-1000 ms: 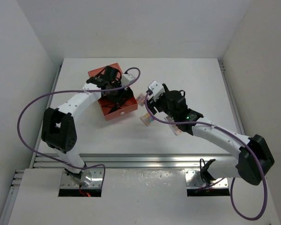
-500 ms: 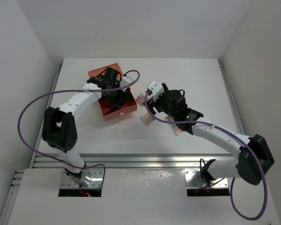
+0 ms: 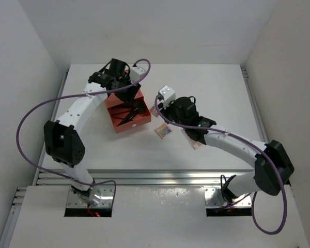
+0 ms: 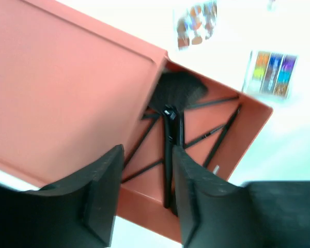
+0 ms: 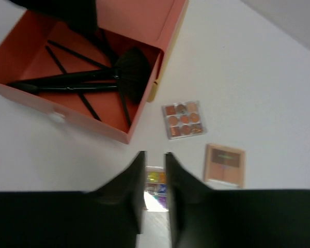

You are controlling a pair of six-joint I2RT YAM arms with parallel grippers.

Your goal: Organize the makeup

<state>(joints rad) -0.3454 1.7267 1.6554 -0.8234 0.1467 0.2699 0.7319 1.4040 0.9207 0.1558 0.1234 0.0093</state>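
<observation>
The right gripper (image 5: 154,156) hangs well above the table (image 3: 212,88), its jaws drawn in to a narrow slit. The bright palette (image 5: 155,187) shows through that slit, lying flat below the black fingers (image 5: 125,194). They do not touch it.

Just beyond it lie two more palettes, apart from each other. The brown palette (image 5: 185,119), with round pans, sits near the corner of the box (image 5: 93,126). The tan palette (image 5: 225,165) lies off to one side. From above, the tan palette is partly hidden under the right forearm.

The left gripper (image 4: 146,155) is poised above the box with its jaws about half apart and nothing between them. Its two dark fingers (image 4: 101,201) frame the open tray of the box. Thin black brushes (image 4: 217,135) lie crossed on the orange floor of the tray. A fan brush (image 4: 178,90) rests over them, its bushy head up against the box's covered part.

From the left wrist, the brown and bright palettes can be seen on the white table past the tray's far wall. Both are outside the box.

From overhead, the box sits at the back left of the table, angled to the table's edges. The left arm arches over it. The right arm stretches in from the near right, its wrist beside the box's right-hand corner. Purple cables loop off both arms.
</observation>
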